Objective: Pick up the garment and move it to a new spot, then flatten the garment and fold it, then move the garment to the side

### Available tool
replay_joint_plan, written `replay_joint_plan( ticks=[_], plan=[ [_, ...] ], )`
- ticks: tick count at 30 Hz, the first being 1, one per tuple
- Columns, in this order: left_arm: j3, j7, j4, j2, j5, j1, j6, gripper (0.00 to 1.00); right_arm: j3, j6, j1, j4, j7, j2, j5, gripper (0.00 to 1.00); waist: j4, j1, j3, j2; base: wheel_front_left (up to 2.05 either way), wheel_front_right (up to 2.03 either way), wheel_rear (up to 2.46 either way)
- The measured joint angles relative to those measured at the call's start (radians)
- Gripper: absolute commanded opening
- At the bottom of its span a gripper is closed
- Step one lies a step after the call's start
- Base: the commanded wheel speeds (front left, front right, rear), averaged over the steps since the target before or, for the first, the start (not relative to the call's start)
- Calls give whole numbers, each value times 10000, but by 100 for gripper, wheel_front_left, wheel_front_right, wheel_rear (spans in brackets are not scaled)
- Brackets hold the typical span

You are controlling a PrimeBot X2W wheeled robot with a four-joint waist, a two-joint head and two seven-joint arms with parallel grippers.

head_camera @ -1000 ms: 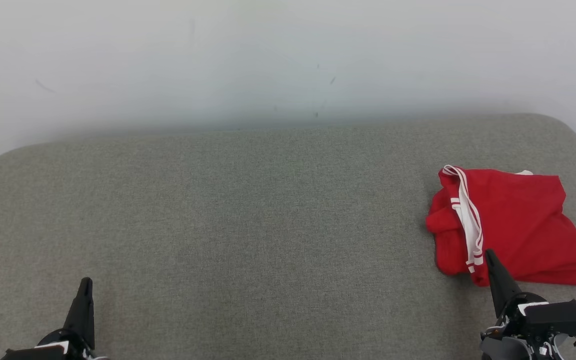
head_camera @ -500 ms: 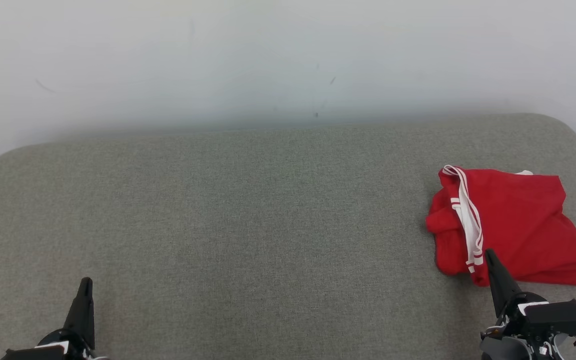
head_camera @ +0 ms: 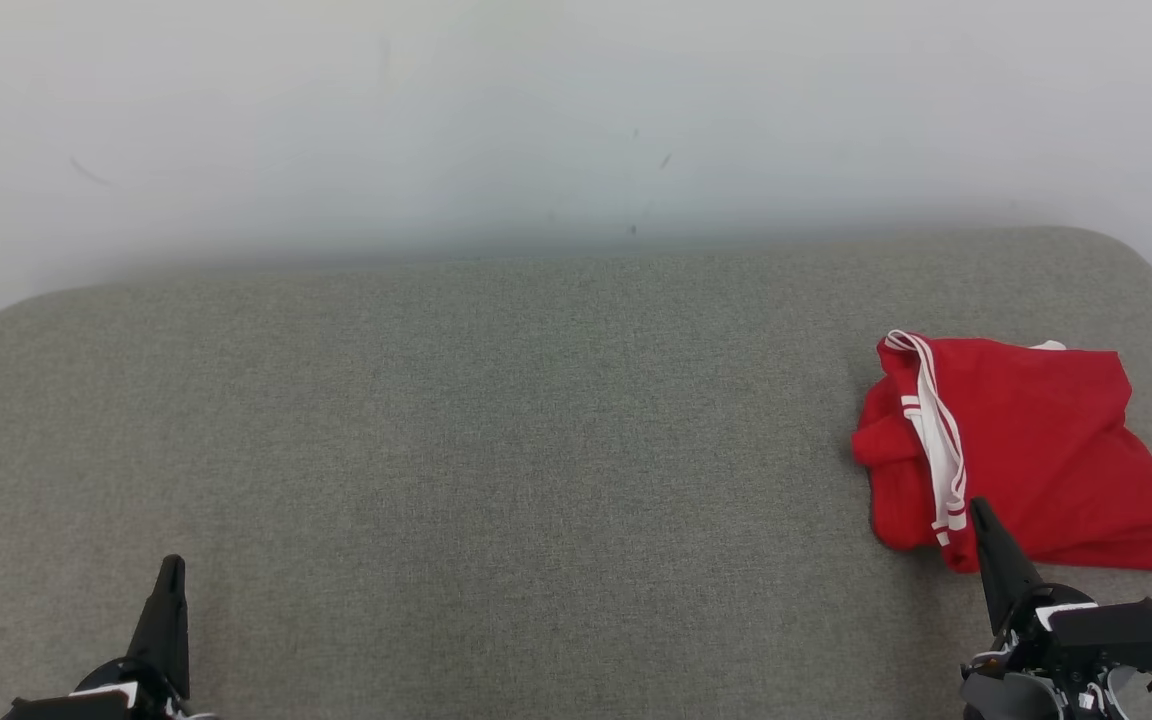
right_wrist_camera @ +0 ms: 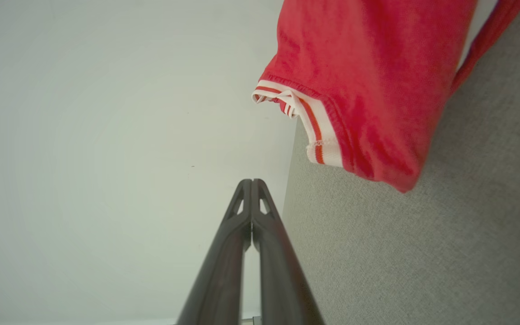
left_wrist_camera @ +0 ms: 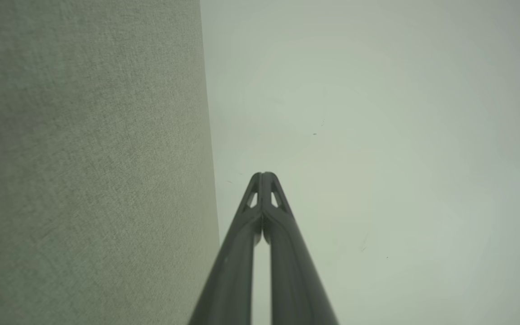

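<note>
Well, the red garment (head_camera: 1026, 450) lies folded by the right edge of the grey worktop (head_camera: 536, 450). The left end effector (head_camera: 172, 566) and the right end effector (head_camera: 978, 508) are pressed together, holding nothing. The right tip is close, so a bump could spoil the folds.

Red garment (head_camera: 1036, 450) lying folded into rough rectangular bundle at right end of grey fabric surface (head_camera: 536, 450), well inside far edge, close to right edge. White ribbed trim (head_camera: 941, 440) with thin red stripes running down bundle's left side. Left portion bunching and rumpling; right portion lying smoother. Folded layers showing stacked along near edge.
</note>
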Motion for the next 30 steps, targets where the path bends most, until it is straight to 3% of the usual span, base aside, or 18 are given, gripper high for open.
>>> replay_joint_plan(
  ticks=[30],
  plan=[
    [0, 0, 2, 0, 0, 0, 0, 0, 0, 12, -111, -2, 0, 0, 0, 0, 0, 0, 1, 0, 0, 0, 0]
  ],
)
